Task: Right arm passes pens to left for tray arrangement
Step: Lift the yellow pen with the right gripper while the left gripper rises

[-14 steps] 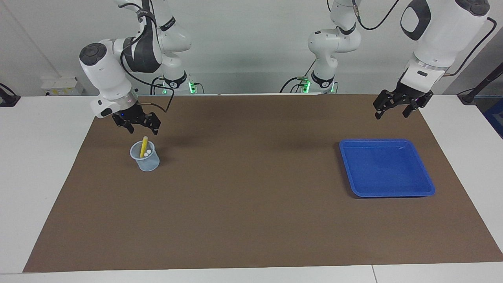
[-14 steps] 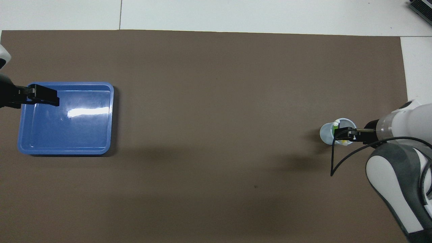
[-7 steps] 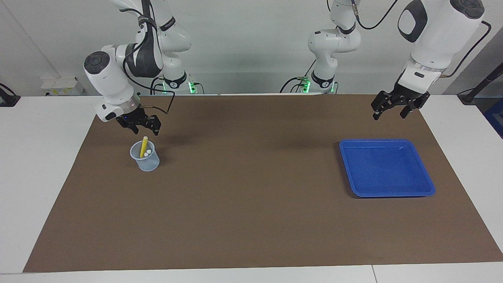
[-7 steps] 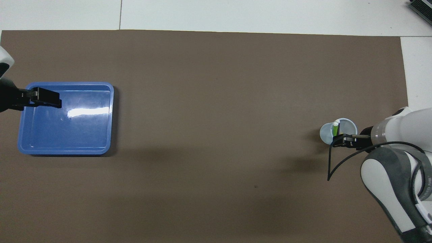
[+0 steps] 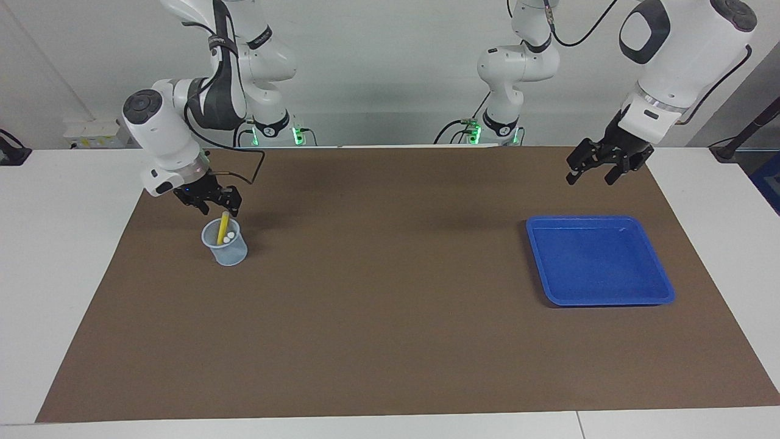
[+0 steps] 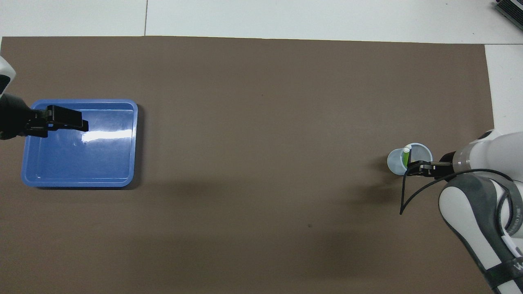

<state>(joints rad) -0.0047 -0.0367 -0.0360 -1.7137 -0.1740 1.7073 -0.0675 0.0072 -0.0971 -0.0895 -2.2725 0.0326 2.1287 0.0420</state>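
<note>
1. Right gripper (image 5: pixel 218 206): hovering at the very top of the yellow pen (image 5: pixel 223 225), over the cup (image 5: pixel 228 255); jaws still open, not yet pinching.
2. Left gripper (image 5: pixel 589 177): waiting in the air at the tray's end of the table, with jaws wide and holding nothing.
3. Finding the pens standing in the cup, toward the right arm's end of the table:
   - seeing the yellow one leaning and poking well above the rim;
   - catching the green pen (image 6: pixel 405 157) from overhead;
   - spotting two whitish tips low beside the yellow one;
   - not making out any purple.
4. Judging the pens as light, stiff, slim plastic rods, smooth and round, so likely slipping or swivelling in a loose pinch.
   - Advising a hold high on the barrel, squarely across it.
   - Leaving the lower length free for the left gripper at the handover.
5. Judging the cup as thin, translucent, pale-blue plastic, light enough for tipping or dragging along when pulling a pen slantwise; favouring a lift along the pen's own lean.
6. Noting the tray (image 5: pixel 600 262): bright blue, shallow, glossy hard plastic, with rounded corners and a raised rim. Holding nothing yet, lying on the matte brown mat (image 5: pixel 390 329), well apart from the cup.
</note>
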